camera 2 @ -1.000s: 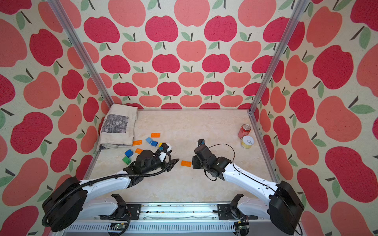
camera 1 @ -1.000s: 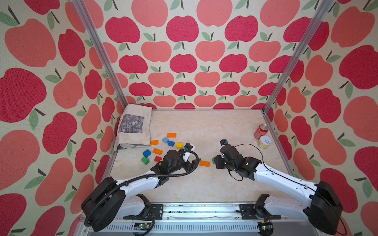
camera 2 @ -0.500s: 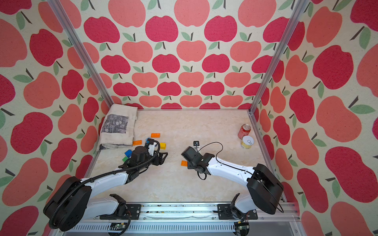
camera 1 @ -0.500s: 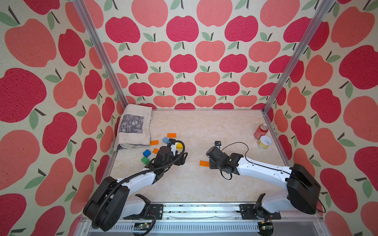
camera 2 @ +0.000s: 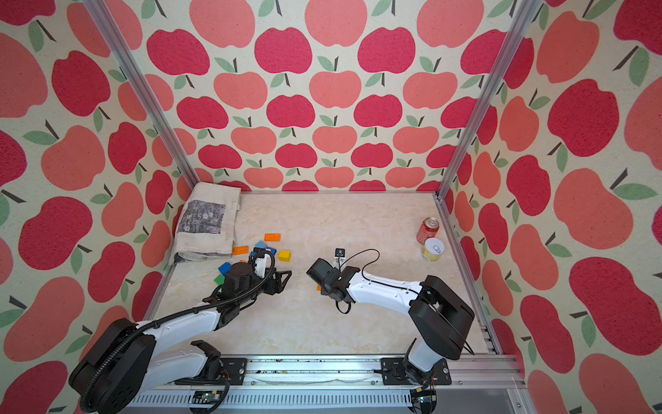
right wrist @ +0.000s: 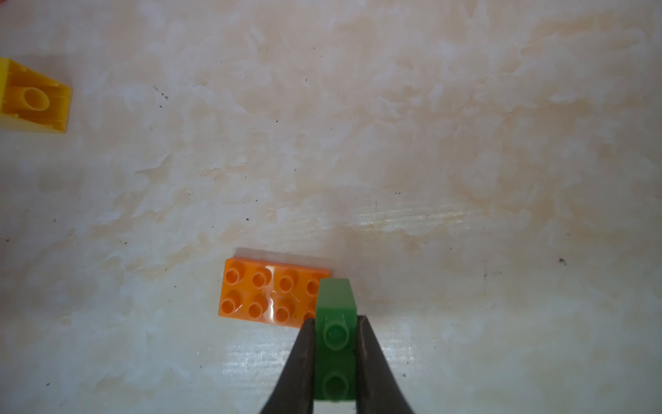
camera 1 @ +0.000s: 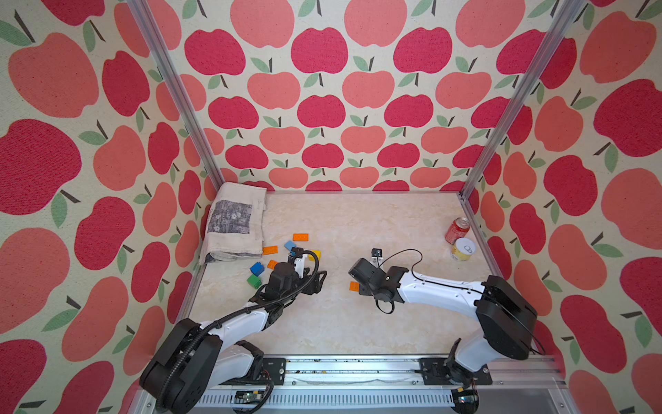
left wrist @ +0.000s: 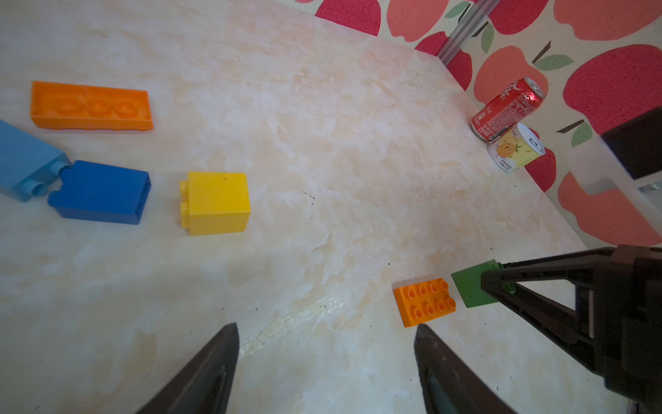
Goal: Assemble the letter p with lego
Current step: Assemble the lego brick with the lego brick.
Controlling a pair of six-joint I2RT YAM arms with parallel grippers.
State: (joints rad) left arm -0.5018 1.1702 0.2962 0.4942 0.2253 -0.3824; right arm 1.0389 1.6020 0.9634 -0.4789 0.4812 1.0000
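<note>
My right gripper (right wrist: 335, 319) is shut on a small green lego brick (right wrist: 335, 344), gripped by its sides. The brick hangs at one end of a flat orange lego plate (right wrist: 268, 295) lying studs up on the table; I cannot tell whether they touch. In the left wrist view the same plate (left wrist: 424, 301) lies just off one tip of my open, empty left gripper (left wrist: 326, 333). A yellow brick (left wrist: 215, 202), a blue brick (left wrist: 100, 191), a light blue brick (left wrist: 25, 165) and a long orange plate (left wrist: 89, 105) lie loose beyond. In a top view my left gripper (camera 1: 320, 283) faces the plate (camera 1: 354, 286).
A folded printed cloth (camera 1: 234, 222) lies in the back left corner. A red soda can (camera 1: 457, 230) and a yellow can (camera 1: 463, 249) stand by the right wall. More loose bricks, green (camera 1: 254, 281), blue (camera 1: 257, 269) and orange (camera 1: 300, 237), lie left of my left arm.
My right gripper has lowered the green brick at the orange plate's end. My left gripper pulled back toward the loose bricks, then stayed about there.
</note>
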